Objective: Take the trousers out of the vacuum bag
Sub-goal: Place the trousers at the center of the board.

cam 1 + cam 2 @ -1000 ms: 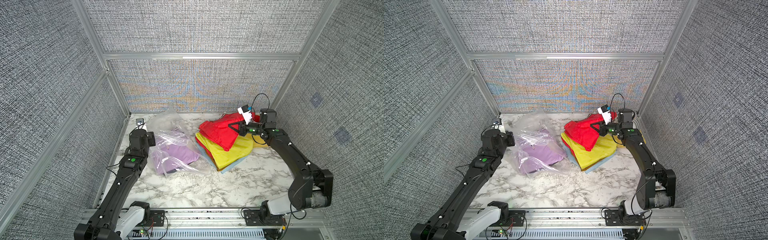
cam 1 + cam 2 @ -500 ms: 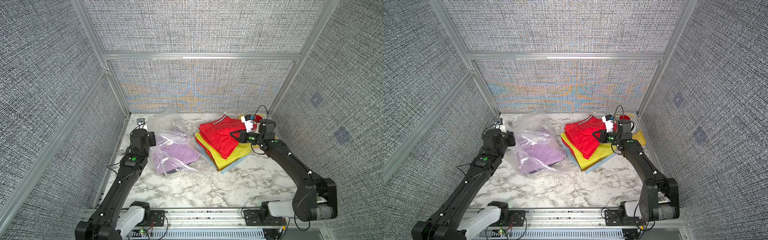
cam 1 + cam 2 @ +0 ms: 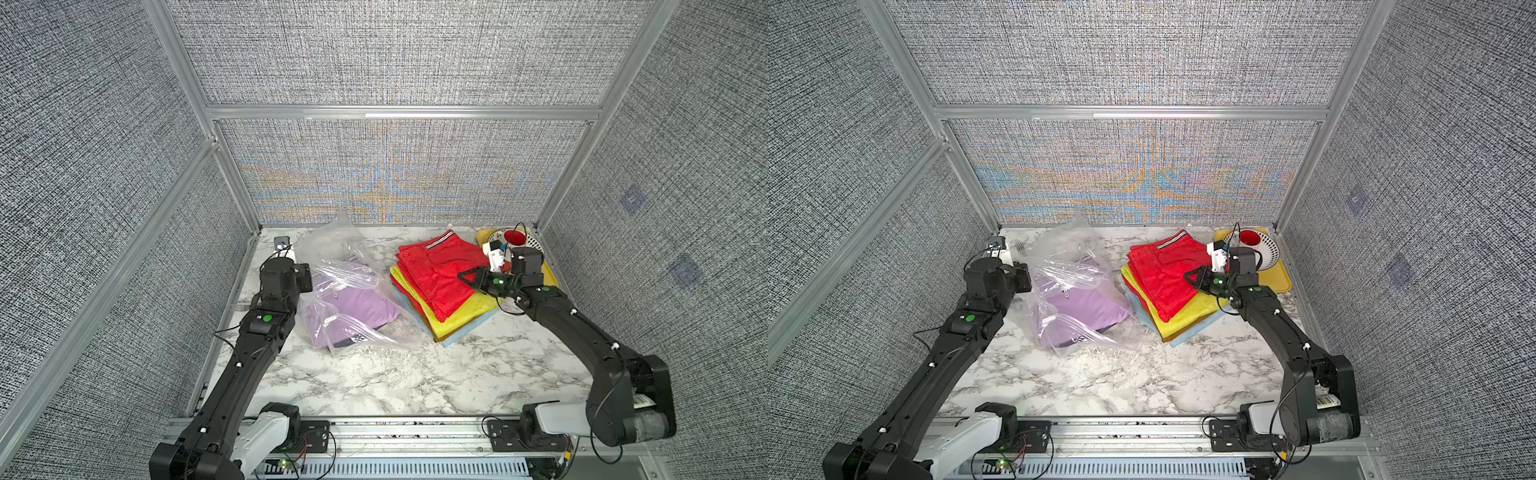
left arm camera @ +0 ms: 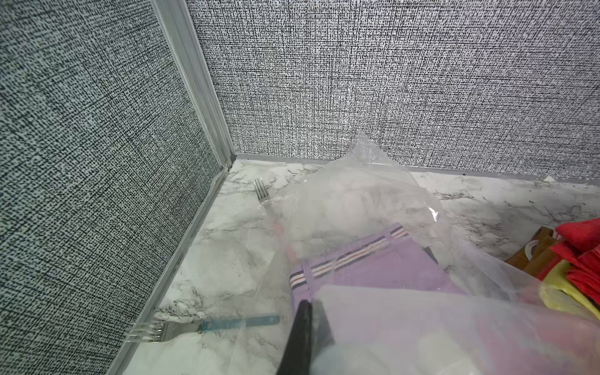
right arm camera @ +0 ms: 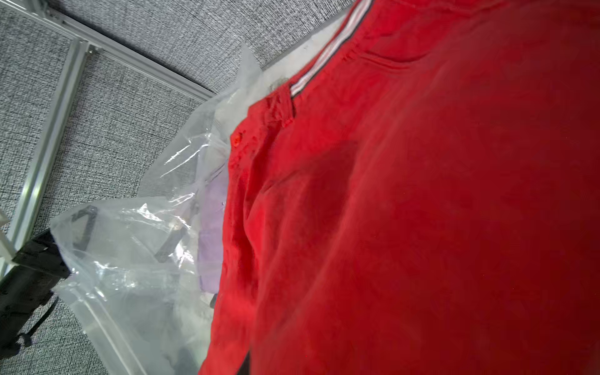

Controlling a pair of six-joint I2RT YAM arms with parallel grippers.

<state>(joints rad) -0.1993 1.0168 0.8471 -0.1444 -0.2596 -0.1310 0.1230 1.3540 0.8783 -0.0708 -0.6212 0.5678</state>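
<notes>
Bag: lilac trousers (image 3: pixel 360 304) inside vacuum bag (image 3: pixel 335 246); red trousers (image 3: pixel 436 277) out, atop stack.
Left gripper (image 3: pixel 306 279) jaws together on bag's edge film. Right gripper (image 3: pixel 462 275) jaws nearly together, pinching red trousers' top layer. These lie flat on yellow pair (image 3: pixel 461 316) & lt-blue pair (image 3: pixel 471 331) on surface (image 3: pixel 374 382), just beside bag.

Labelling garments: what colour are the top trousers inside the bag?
Lilac trousers, striped waistband; best in the left wrist view.

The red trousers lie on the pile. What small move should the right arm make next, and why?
Probably open the right gripper: it seems shut on the red trousers, which lie on the pile outside the vacuum bag; lilac trousers wait inside.
</notes>
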